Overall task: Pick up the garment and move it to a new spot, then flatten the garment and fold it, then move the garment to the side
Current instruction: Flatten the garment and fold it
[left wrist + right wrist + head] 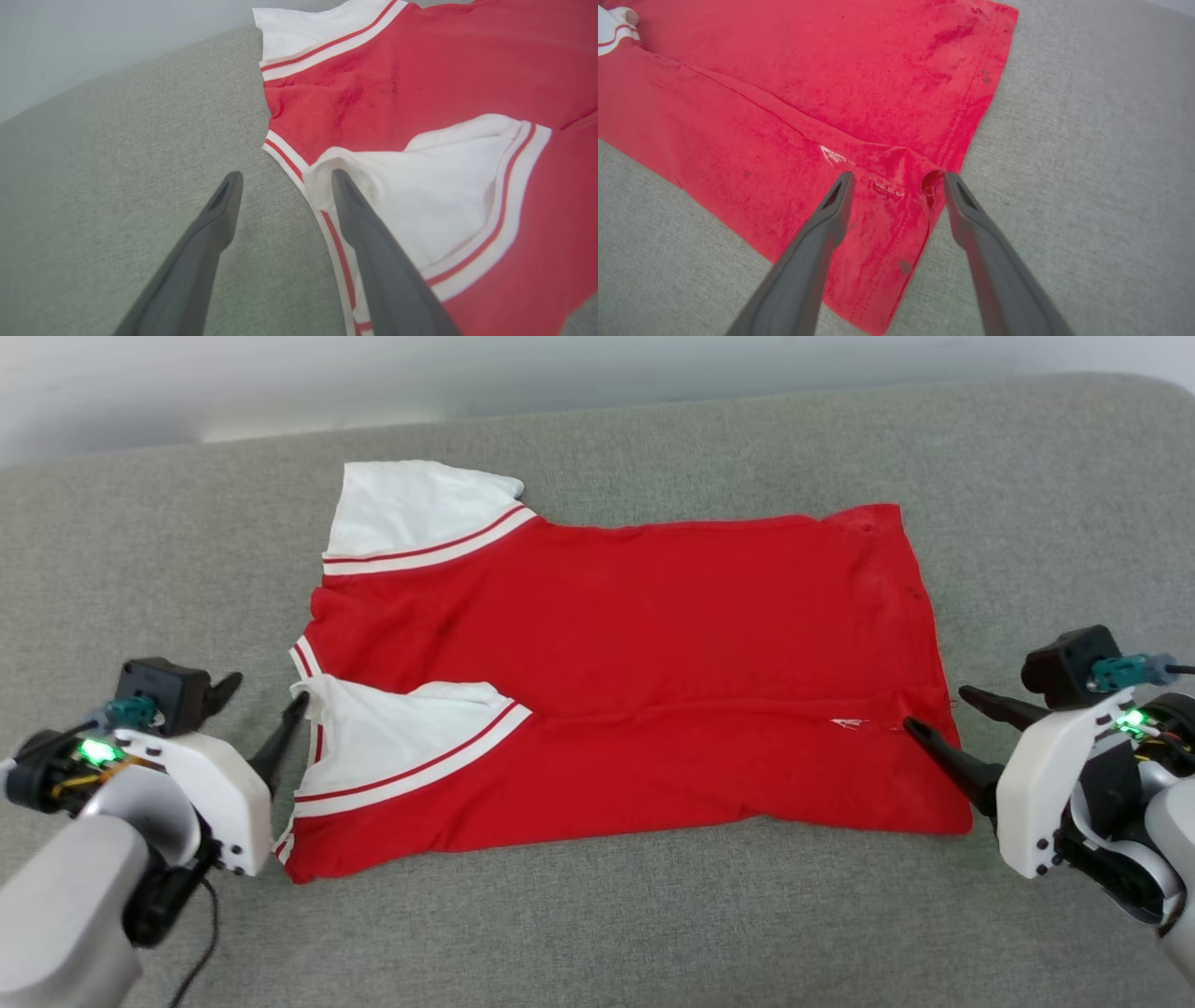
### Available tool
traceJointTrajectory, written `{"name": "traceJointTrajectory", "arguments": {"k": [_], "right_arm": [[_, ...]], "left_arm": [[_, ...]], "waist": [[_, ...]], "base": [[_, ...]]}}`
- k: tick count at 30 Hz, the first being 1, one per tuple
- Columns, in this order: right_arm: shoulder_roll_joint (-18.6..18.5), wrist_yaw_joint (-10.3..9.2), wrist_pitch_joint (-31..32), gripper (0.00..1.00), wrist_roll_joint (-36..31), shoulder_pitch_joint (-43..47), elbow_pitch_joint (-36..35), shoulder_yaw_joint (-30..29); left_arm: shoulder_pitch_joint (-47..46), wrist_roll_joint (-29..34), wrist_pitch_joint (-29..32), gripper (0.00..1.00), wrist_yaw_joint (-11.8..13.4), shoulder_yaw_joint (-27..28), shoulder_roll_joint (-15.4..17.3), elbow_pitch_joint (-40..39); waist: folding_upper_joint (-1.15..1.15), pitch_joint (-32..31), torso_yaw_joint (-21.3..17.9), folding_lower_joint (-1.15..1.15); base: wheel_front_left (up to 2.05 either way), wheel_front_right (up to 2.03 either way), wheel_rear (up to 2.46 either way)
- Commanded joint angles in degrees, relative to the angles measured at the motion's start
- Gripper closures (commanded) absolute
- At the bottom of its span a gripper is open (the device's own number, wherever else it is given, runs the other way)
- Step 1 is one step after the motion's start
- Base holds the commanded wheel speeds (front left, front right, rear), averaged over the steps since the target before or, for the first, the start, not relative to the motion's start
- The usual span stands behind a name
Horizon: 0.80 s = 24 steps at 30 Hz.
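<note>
Cushion (597, 915): A broad grey fabric surface runs from edge to edge, with a pale wall (280, 383) behind its far side.
Shirt (653, 644): Red, spread flat in the middle of the grey fabric. The collar end is toward my left and the hem toward my right. The near side is folded over onto the body along a long crease.
Sleeves: The far sleeve (401, 509), white with striped trim, sticks out at the back. The near sleeve (401, 728) lies turned in on top of the red cloth.
Left pincer (264, 691): Spread wide at the collar end. One finger is over the edge of the near sleeve and the other over bare grey fabric. I hold nothing, and I cannot tell whether a tip touches the cloth.
Right pincer (938, 709): Spread wide at the hem and holding nothing. It straddles the end of the crease, one finger above red cloth and one above the grey.
Mark (831, 156): Small white stitching on the fold, just beside my right fingertips.
</note>
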Motion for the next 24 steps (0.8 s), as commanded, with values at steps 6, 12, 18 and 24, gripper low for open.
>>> {"name": "traceJointTrajectory", "arguments": {"k": [6, 12, 18, 24], "right_arm": [[-0.6, -0.03, -0.9, 0.00, -0.9, 2.9, -2.1, -2.9], [0.1, -0.03, 0.4, 0.00, -2.1, 3.9, -4.1, -4.2], [0.9, -0.04, 2.0, 0.00, -2.7, 3.9, -5.7, -4.6], [1.8, -0.04, 3.4, 0.00, -2.9, 2.5, -6.4, -4.0]], "left_arm": [[-2.8, -1.2, 9.1, 0.00, -1.3, -0.6, 5.0, -5.0], [-5.0, -7.4, 25.5, 0.00, -3.4, -2.4, 8.9, -10.5], [-7.0, -15.1, 41.2, 0.00, -4.0, -4.5, 10.2, -13.4], [-7.5, -17.9, 49.7, 0.00, -3.4, -6.7, 10.0, -13.8]], "waist": [[0.00, -2.4, 0.8, 0.00], [0.00, -3.1, 1.0, 0.00], [0.00, -2.7, 0.9, 0.00], [0.00, -1.3, -0.1, 0.00]], "base": [[0.00, 0.00, 0.00], [0.00, 0.00, 0.00], [0.00, 0.00, 0.00], [0.00, 0.00, 0.00]]}}
